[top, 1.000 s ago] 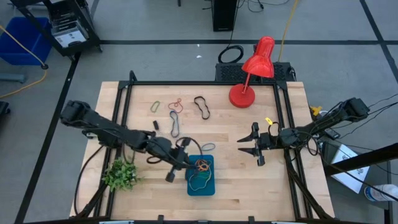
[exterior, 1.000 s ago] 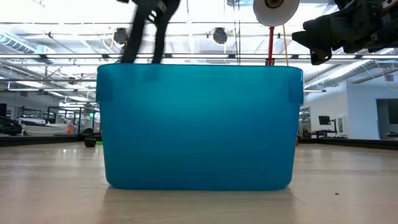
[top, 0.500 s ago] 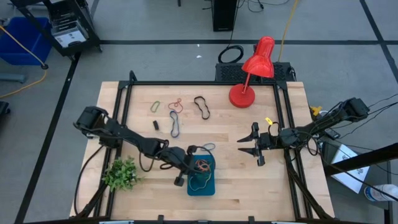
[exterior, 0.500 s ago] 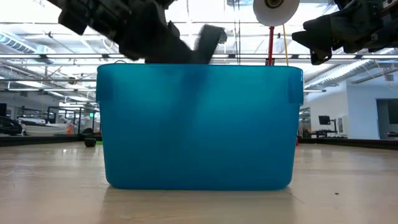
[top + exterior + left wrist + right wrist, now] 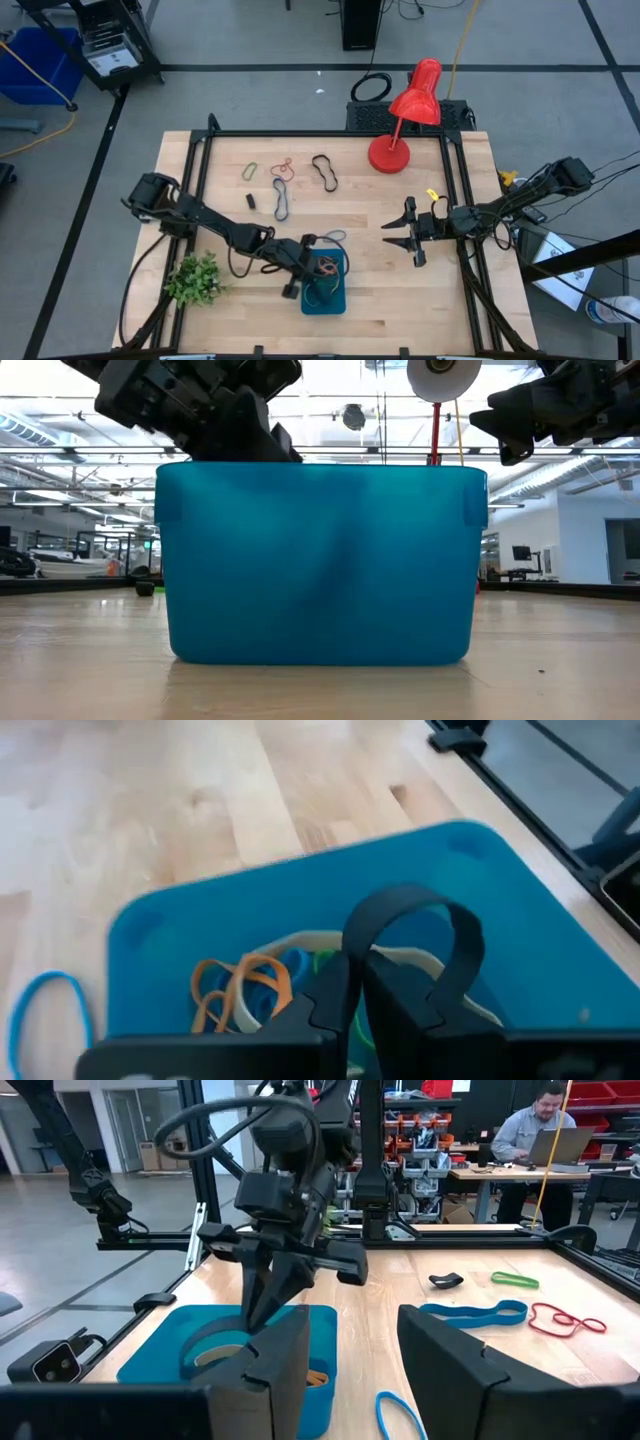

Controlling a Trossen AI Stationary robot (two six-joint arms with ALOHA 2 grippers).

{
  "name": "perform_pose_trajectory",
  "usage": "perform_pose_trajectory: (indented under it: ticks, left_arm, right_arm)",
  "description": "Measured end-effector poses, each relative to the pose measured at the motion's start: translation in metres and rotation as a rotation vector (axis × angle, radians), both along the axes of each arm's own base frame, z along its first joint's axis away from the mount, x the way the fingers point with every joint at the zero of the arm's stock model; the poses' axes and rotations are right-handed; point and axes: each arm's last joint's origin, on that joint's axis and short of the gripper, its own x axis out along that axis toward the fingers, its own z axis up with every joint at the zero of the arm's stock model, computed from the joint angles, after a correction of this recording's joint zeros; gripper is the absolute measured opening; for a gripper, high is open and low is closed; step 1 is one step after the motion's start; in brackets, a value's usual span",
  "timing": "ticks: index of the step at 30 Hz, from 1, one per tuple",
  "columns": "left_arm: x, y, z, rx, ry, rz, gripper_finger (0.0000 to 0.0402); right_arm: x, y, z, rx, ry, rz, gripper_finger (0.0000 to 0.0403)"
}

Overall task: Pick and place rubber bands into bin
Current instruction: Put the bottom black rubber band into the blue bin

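Observation:
The teal bin (image 5: 323, 283) stands near the table's front edge, with orange, tan, blue and green rubber bands (image 5: 240, 985) lying in it. My left gripper (image 5: 357, 988) reaches down into the bin (image 5: 470, 860), shut on a black rubber band (image 5: 405, 903). In the low view the bin's wall (image 5: 320, 560) hides the fingertips. A blue band (image 5: 333, 237) lies on the table beside the bin's far end. More bands lie at the far left: green (image 5: 250, 171), red (image 5: 283, 168), black (image 5: 324, 172), blue (image 5: 281, 200). My right gripper (image 5: 400, 232) waits open at the right. My left gripper pinches the black band between its two fingertips, at one side of the loop (image 5: 348, 948). The fingers slant down into the bin from the table's left. The rest of the loop arches up past the fingertips, over the bands in the bin.
A red desk lamp (image 5: 405, 120) stands at the far right and a small green plant (image 5: 193, 278) at the near left. A small black piece (image 5: 251, 201) lies near the far bands. Black frame rails run along the table's sides. A person (image 5: 540, 1125) sits at a desk beyond.
My left gripper has sunk from above the bin's rim down into the bin, tipping more steeply, and has carried the black band with it. In the low view its fingers have dropped behind the bin's wall. For the last half second it has hardly moved.

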Motion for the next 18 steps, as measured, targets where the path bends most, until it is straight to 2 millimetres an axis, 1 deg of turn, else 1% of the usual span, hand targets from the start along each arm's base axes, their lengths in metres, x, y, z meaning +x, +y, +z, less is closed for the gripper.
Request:
perform_pose_trajectory:
  ticks: [4, 8, 18]
  left_arm:
    - [0.0003, 0.0017, -0.0002, 0.024, -0.003, 0.058, 0.0041]
    - [0.0006, 0.0022, 0.0000, 0.009, -0.001, 0.088, 0.0042]
    - [0.0005, 0.0023, -0.0001, 0.004, 0.002, 0.095, 0.0042]
  right_arm:
    - [0.0000, 0.0000, -0.0001, 0.000, 0.001, 0.000, 0.0146]
    - [0.0000, 0.0000, -0.0004, -0.001, 0.003, 0.000, 0.0145]
    - [0.0000, 0.0000, -0.0012, -0.004, 0.011, 0.000, 0.0147]
